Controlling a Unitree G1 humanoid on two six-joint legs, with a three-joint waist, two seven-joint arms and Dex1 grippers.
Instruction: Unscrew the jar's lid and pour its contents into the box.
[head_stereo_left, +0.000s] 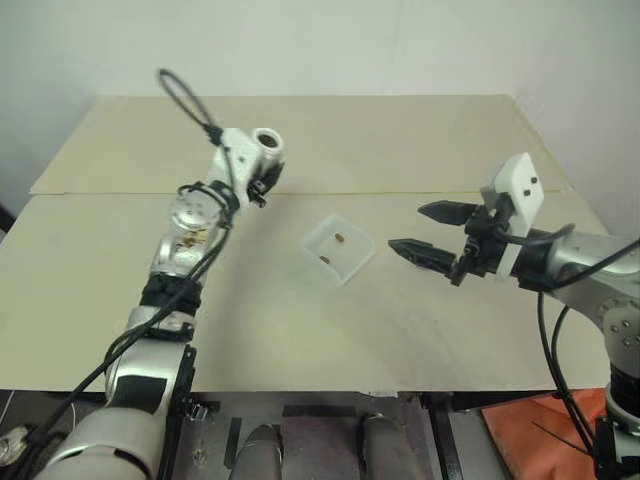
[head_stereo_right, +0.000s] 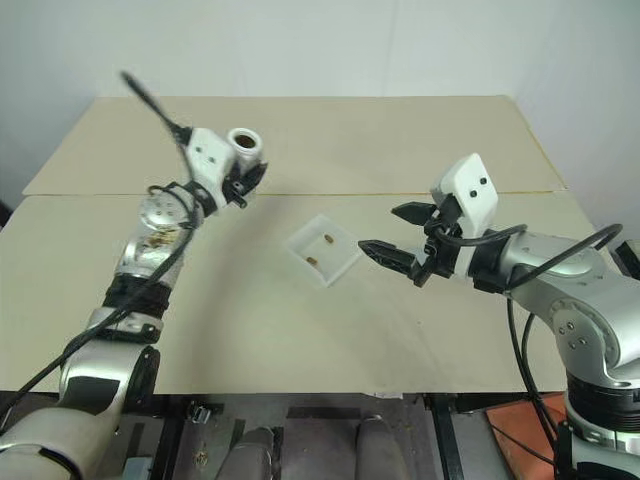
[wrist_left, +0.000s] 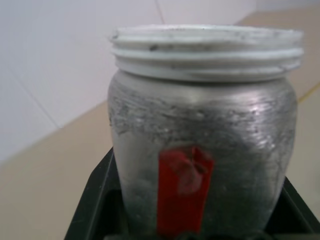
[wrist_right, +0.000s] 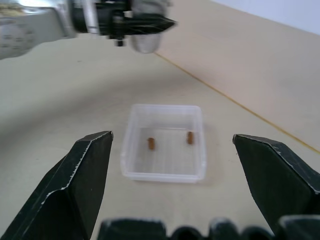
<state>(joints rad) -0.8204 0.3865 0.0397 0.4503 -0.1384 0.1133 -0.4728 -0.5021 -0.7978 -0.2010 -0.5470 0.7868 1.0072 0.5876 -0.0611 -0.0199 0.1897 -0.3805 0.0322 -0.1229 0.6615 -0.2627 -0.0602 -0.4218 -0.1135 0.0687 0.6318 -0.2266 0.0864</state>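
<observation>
**Inspector:** Jar (wrist_left: 200, 135), a small silvery cylindrical container with a red mark on its side and a white threaded rim, sits clamped between the fingers of the left gripper (head_stereo_left: 262, 170). It is held upright above the beige desk (head_stereo_left: 400, 320), well to the left of the box, with its mouth open and no lid fitted.

**Second:** And the box?

**Inspector:** A shallow square clear plastic tray (wrist_right: 131, 131), resting on the desk between the two arms. Two small brown pellets (wrist_right: 151, 144) already lie inside it, apart from each other.

**Second:** Right gripper?

**Inspector:** The right gripper (head_stereo_left: 425, 228) hovers just right of the box, black fingers spread wide, holding nothing. I see no lid anywhere.

**Second:** Your reading of the stage?

**Inspector:** Judging by the uncapped jar and pellets in the tray, pouring is at least partly done. Something brown remains in the jar; it is visible through the open mouth.

**Second:** How should a further pour be handled?

**Inspector:** Carry the jar over the middle of the tray before tilting, not from its present position off to the side. Tip slowly, mouth low over the tray, so pellets drop inside the walls instead of bouncing out. The tray looks light and may slide; the free right gripper could stand against its edge. Keep the left fingers firm, since the jar's smooth body could slip as it rolls over.
</observation>
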